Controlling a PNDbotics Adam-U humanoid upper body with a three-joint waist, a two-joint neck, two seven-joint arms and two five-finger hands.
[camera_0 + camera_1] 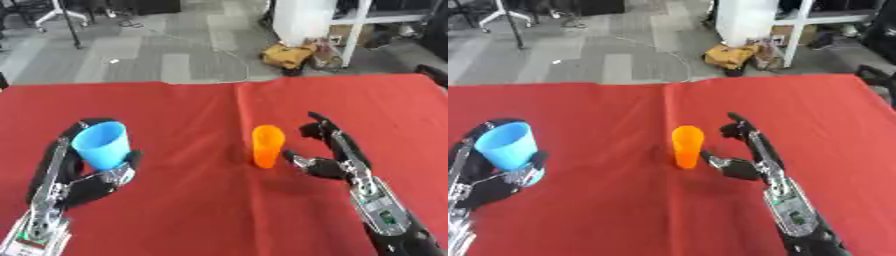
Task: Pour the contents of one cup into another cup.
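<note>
A light blue cup (pixel 102 145) sits upright in my left hand (pixel 91 176), whose fingers and thumb curl round it at the left of the red table. An orange cup (pixel 268 146) stands upright near the table's middle. My right hand (pixel 333 159) is just to the right of the orange cup, open, with its thumb and fingers spread toward the cup and a small gap between them and it. I cannot see what is inside either cup.
A red cloth (pixel 192 215) covers the whole table, with a crease running down its middle. Beyond the far edge lie a grey floor, a yellow bag (pixel 287 55) and white shelving (pixel 350 30).
</note>
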